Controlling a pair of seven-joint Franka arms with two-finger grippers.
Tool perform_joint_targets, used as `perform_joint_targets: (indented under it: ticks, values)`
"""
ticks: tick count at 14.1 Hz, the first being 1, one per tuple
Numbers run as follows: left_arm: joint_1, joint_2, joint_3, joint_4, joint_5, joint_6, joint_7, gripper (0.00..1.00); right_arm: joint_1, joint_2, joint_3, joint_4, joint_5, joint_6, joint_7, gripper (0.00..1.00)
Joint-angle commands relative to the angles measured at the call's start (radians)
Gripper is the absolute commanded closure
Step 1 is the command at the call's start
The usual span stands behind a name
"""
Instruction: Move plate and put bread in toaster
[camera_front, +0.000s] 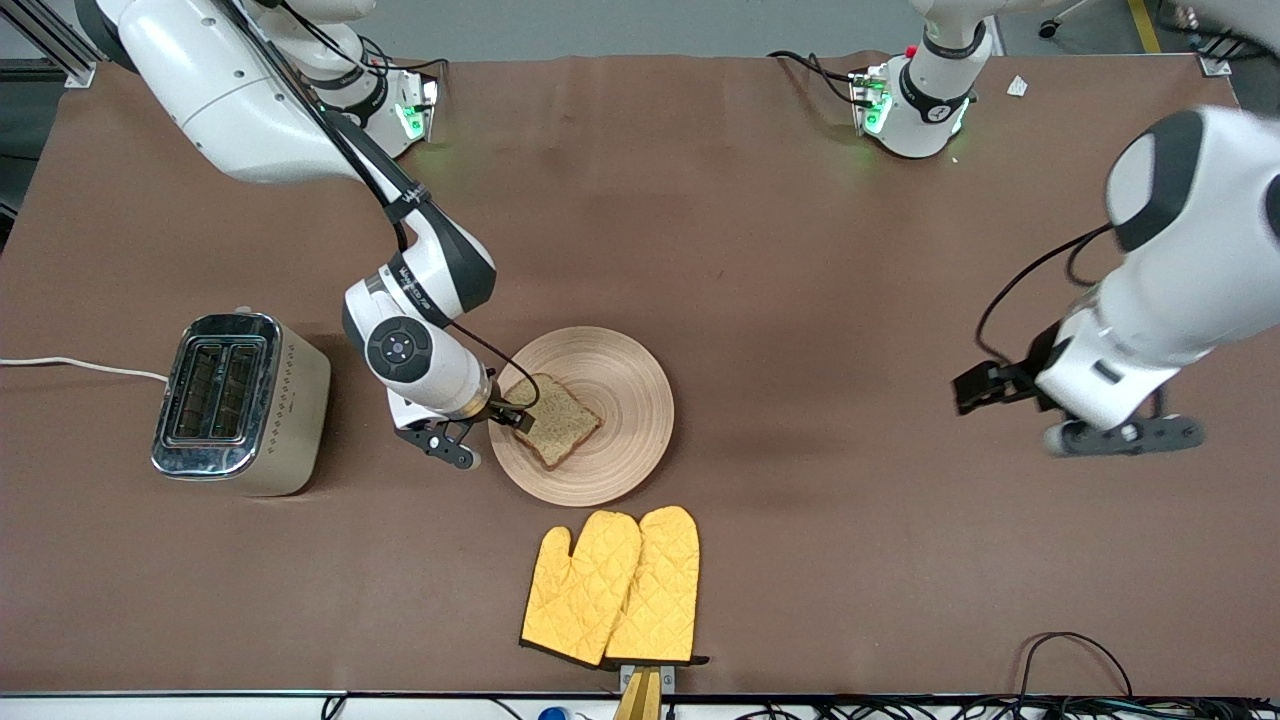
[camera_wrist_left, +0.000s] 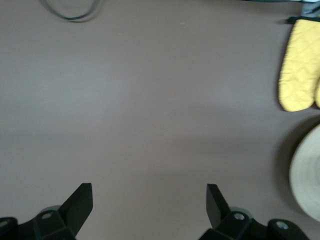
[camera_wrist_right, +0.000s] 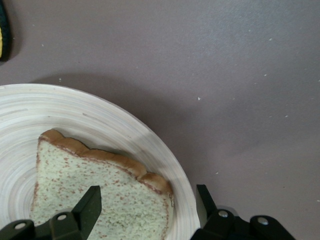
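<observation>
The wooden plate (camera_front: 625, 395) lies mid-table with the bread (camera_front: 562, 420) flat on its half toward the toaster (camera_front: 240, 400). The toaster stands upright toward the right arm's end of the table, slots up. My right gripper (camera_front: 487, 435) is open, low over the plate's rim. In the right wrist view (camera_wrist_right: 150, 200) one finger is over the bread (camera_wrist_right: 100, 185) and the other is outside the plate's rim (camera_wrist_right: 100, 120), over the table. My left gripper (camera_front: 1050, 415) is open and empty, up over bare table toward the left arm's end (camera_wrist_left: 148, 200). The plate's edge (camera_wrist_left: 307, 175) shows there.
A pair of yellow oven mitts (camera_front: 615, 585) lies nearer to the front camera than the plate; they also show in the left wrist view (camera_wrist_left: 297, 65). The toaster's white cord (camera_front: 80, 365) runs off the table's edge at the right arm's end. Brown cloth covers the table.
</observation>
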Motion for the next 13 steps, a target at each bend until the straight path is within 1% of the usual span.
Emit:
perform_joint_targets:
  ticks: [1,3,5,6,7,8,9,10,13]
  values:
    - [0.040,-0.097,-0.011,-0.022,0.050,-0.070,0.034,0.00,0.005,-0.001,0.013,-0.021,-0.025,0.027,0.060,0.28]
    - [0.043,-0.145,-0.005,-0.022,0.034,-0.119,0.056,0.00,0.008,0.001,0.013,-0.035,-0.027,0.034,0.061,0.33]
    - [0.034,-0.206,0.018,-0.037,0.011,-0.151,0.077,0.00,0.011,-0.001,0.013,-0.072,-0.028,0.082,0.092,0.34]
    - [0.028,-0.220,0.040,-0.039,-0.008,-0.180,0.080,0.00,0.012,-0.001,0.013,-0.084,-0.030,0.088,0.093,0.34]
    - [-0.010,-0.240,0.070,-0.039,-0.014,-0.206,0.080,0.00,0.016,-0.001,0.013,-0.089,-0.031,0.088,0.095,0.36]
    - [-0.064,-0.263,0.127,-0.048,-0.014,-0.228,0.085,0.00,0.017,-0.003,0.013,-0.089,-0.031,0.088,0.096,0.39]
    - [-0.111,-0.291,0.177,-0.065,-0.016,-0.245,0.102,0.00,0.017,-0.001,0.013,-0.089,-0.031,0.087,0.097,0.45]
    - [-0.128,-0.311,0.196,-0.085,-0.019,-0.254,0.125,0.00,0.017,-0.001,0.013,-0.089,-0.031,0.084,0.097,0.53]
    - [-0.148,-0.360,0.219,-0.119,-0.025,-0.268,0.142,0.00,0.017,-0.001,0.013,-0.089,-0.031,0.074,0.096,0.85]
